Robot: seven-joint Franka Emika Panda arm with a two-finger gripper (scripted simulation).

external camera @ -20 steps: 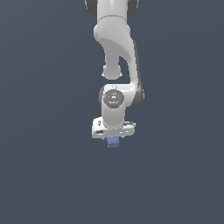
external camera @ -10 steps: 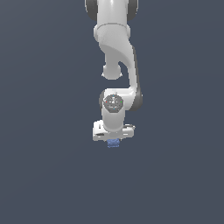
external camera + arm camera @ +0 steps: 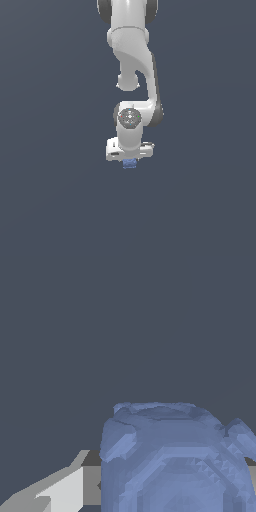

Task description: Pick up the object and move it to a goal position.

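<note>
Below the white hand (image 3: 129, 161), the blue object (image 3: 129, 164) sits gripped.

Lighting is even and flat in both views, with a uniform dark slate-grey background carrying no gradient and no cast shadow. The white arm (image 3: 131, 60) is brightly lit on its front, shading to grey along the exterior view's right edge (soft shading, no glare). The exterior view is low in resolution, with slightly soft edges. In the wrist view the blue object (image 3: 175, 461) shows blocky, faceted shading and jagged pixelated outlines.
</note>
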